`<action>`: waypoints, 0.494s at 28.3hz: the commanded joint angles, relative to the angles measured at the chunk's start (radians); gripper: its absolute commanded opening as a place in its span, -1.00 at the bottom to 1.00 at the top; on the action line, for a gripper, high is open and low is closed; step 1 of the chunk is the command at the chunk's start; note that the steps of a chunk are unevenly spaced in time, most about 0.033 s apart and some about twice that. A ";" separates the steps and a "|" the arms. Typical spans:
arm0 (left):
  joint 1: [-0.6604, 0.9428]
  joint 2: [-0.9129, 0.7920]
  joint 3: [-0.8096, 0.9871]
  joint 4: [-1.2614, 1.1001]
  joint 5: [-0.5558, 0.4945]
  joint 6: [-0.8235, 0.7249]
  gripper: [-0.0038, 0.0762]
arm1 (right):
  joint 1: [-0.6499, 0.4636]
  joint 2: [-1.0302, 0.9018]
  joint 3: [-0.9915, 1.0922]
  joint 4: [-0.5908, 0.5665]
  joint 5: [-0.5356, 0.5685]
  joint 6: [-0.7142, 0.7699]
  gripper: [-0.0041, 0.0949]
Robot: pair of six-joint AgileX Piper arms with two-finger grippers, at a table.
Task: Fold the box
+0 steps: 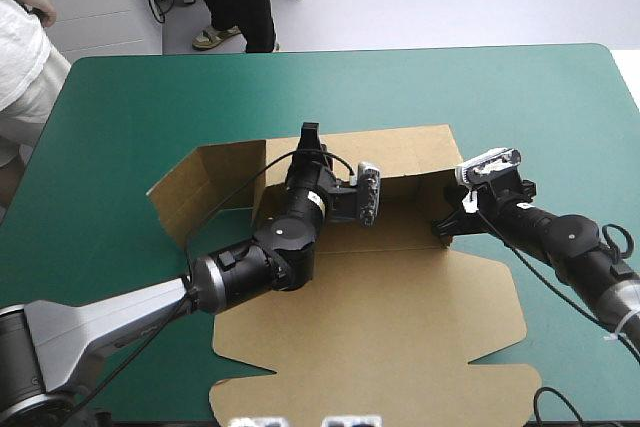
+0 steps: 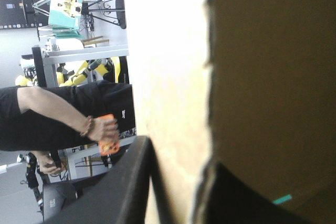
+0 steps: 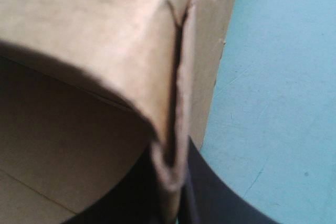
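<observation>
The brown box (image 1: 400, 317) is laid mid-frame on the teal-green surface (image 1: 520, 97), its lid flat toward the bottom. The left arm (image 1: 270, 257) is extended from the lower left, the left jaws slightly open at the raised rear wall. The right arm (image 1: 570, 242) is angled in from the right, the right jaws pinched on that wall's corner.

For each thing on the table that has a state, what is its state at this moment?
box: partly folded, not yet a tray.
far wall: raised upright.
left flap: half raised, leaning outward.
near panel: flat on the table.
left gripper: slightly open, at the far wall's top edge.
right gripper: shut on the box, at its right corner.
</observation>
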 commanded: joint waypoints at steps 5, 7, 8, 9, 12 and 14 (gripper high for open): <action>-0.059 -0.062 -0.025 -0.022 -0.025 -0.014 -0.10 | 0.006 -0.021 -0.029 -0.068 -0.050 0.119 -0.94; -0.062 -0.083 -0.025 -0.036 -0.033 -0.018 -0.10 | 0.006 -0.021 -0.029 -0.070 -0.067 0.124 -0.94; -0.064 -0.097 -0.025 -0.047 -0.039 -0.018 -0.10 | 0.006 -0.021 -0.029 -0.070 -0.068 0.124 -0.94; -0.074 -0.112 -0.025 -0.052 -0.042 -0.018 -0.10 | 0.006 -0.021 -0.029 -0.070 -0.068 0.124 -0.94; -0.112 -0.151 -0.025 -0.038 -0.044 -0.018 -0.10 | 0.006 -0.021 -0.029 -0.070 -0.072 0.124 -0.94; -0.142 -0.179 -0.025 -0.034 -0.042 -0.018 -0.10 | 0.006 -0.021 -0.029 -0.070 -0.072 0.124 -0.94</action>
